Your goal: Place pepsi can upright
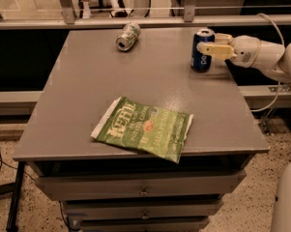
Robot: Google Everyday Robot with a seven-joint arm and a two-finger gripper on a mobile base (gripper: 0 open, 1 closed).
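pepsi can (201, 54): upper right of tabletop (150, 81), standing, long axis vertical | gripper (210, 43): reaches in from right frame edge, fingers (213, 50) opening beside the can's upper half | next: probably back off rightward without tipping it

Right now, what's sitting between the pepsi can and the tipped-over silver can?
Nothing. The camera view shows only bare table between the upright pepsi can, with the gripper at its upper part, and the silver can.
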